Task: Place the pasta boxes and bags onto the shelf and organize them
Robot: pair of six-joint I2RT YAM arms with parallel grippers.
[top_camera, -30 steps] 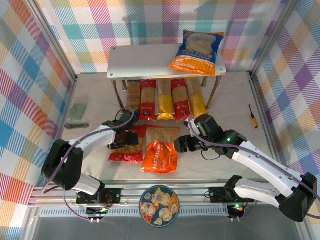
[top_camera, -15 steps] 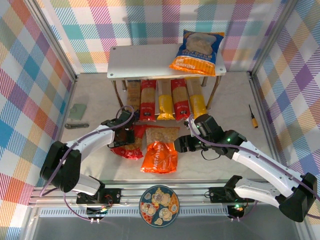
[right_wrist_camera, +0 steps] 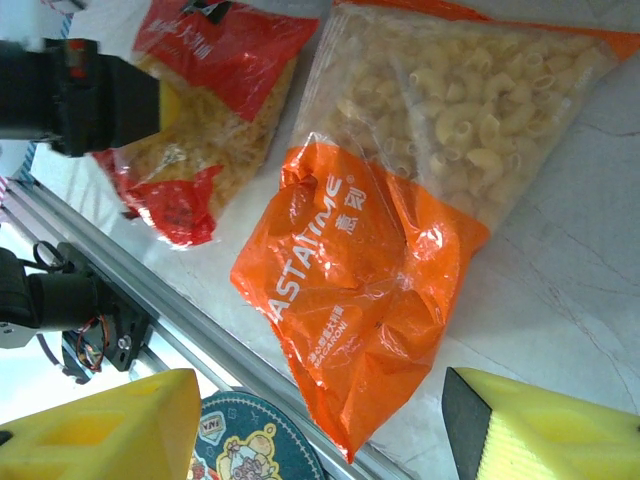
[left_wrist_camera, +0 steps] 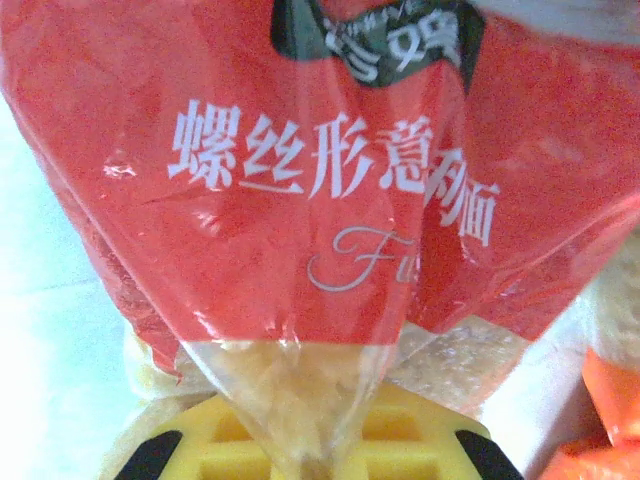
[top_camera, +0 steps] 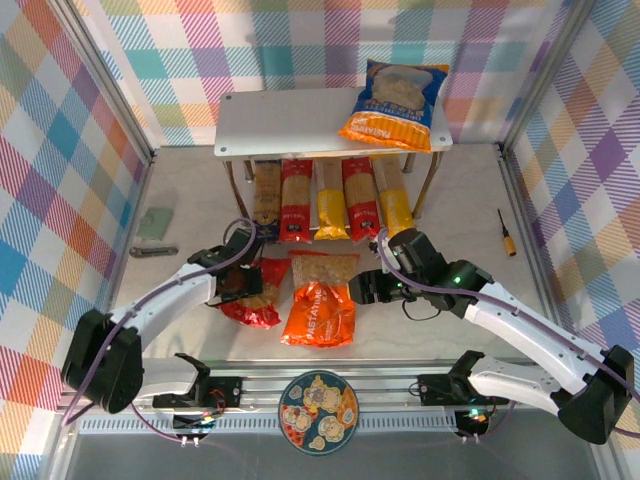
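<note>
The pale grey low shelf (top_camera: 290, 125) is topped by a blue, orange-banded pillow bag (top_camera: 395, 105). In front of it, a red crinkly bag (top_camera: 258, 305) is clamped in the left pincer (top_camera: 245, 287); the right pincer (top_camera: 362, 288) is held wide, seemingly above an orange crinkly bag (top_camera: 320, 312).

ok so the top board of the shelf (top_camera: 290, 125) is free across its left and middle, just the blue bag (top_camera: 395, 103) hogging the right end, while underneath the spaghetti packs (top_camera: 330, 195) plug the gap between the legs, and the orange bag (top_camera: 320, 312) and red bag (top_camera: 253, 303) clutter the near middle of the tabletop (top_camera: 470, 200).
</note>
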